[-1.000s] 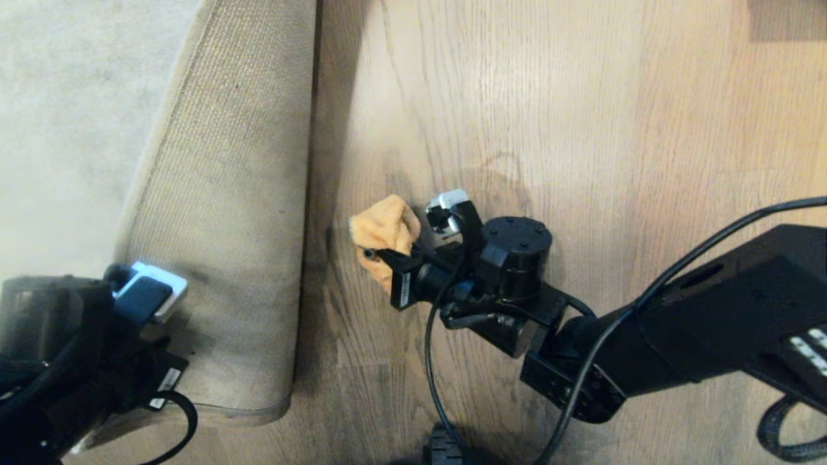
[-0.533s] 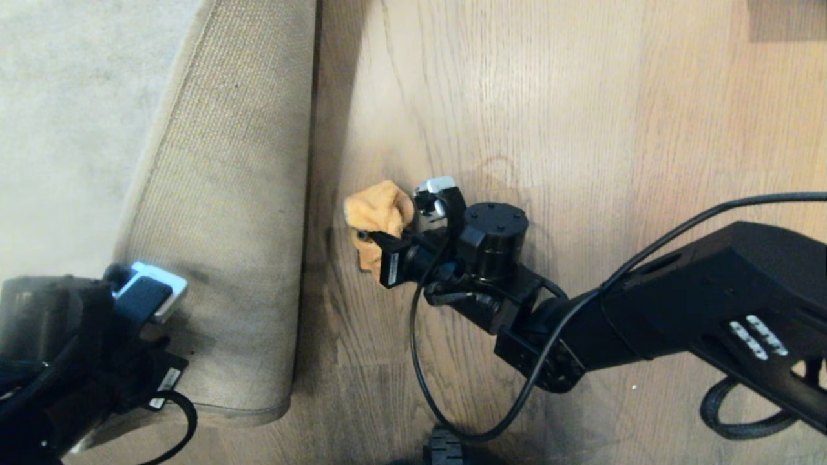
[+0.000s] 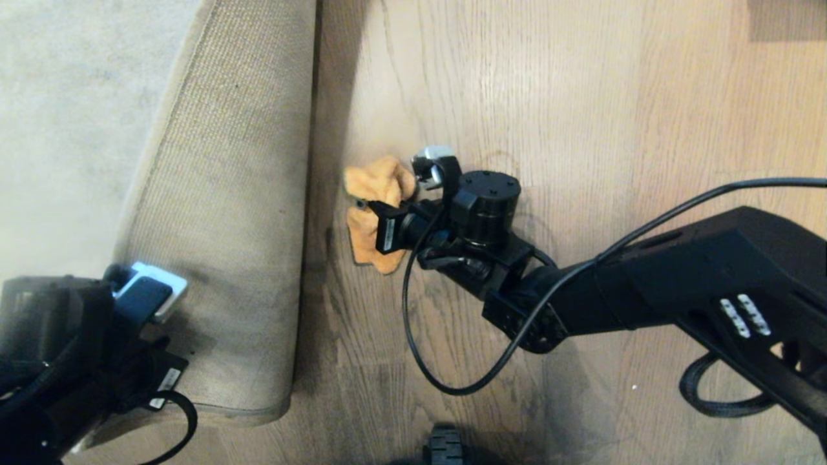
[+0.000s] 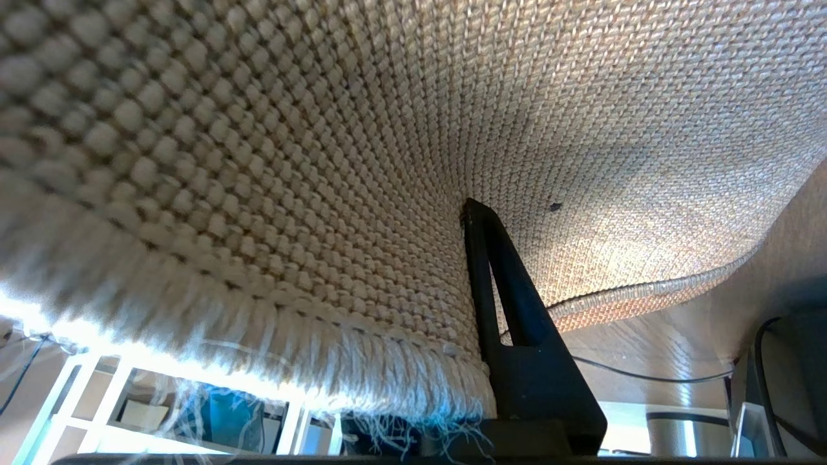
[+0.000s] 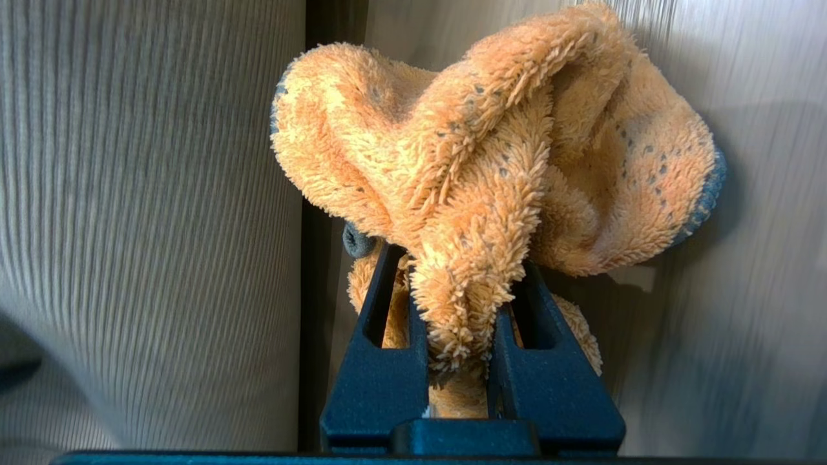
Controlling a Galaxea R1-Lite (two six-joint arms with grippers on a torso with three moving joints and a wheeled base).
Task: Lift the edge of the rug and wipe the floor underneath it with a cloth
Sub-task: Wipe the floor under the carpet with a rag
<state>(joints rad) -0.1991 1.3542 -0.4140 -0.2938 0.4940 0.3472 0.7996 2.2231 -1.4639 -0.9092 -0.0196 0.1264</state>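
My left gripper point(image 3: 139, 316) at the lower left is shut on the rug edge point(image 3: 194, 387) and holds it up, so the tan woven backing point(image 3: 226, 194) faces upward. In the left wrist view one black finger point(image 4: 497, 303) presses the backing point(image 4: 323, 161) above the fringed border point(image 4: 258, 349); the other finger is hidden behind the rug. My right gripper point(image 3: 378, 216) is shut on the orange cloth point(image 3: 371, 184), which rests on the wooden floor point(image 3: 581, 129) just right of the lifted rug. The right wrist view has the bunched cloth point(image 5: 491, 148) pinched in the gripper point(image 5: 459, 284).
The rug's grey pile point(image 3: 64, 129) fills the upper left. A black cable point(image 3: 420, 349) loops over the floor below the right wrist. A dark wheel-like part point(image 3: 444, 449) sits at the bottom edge, and a darker patch point(image 3: 785, 19) lies at the top right corner.
The right gripper has carried the cloth farther from me along the floor beside the lifted rug, and its arm has stretched out. The left gripper and rug have stayed still.
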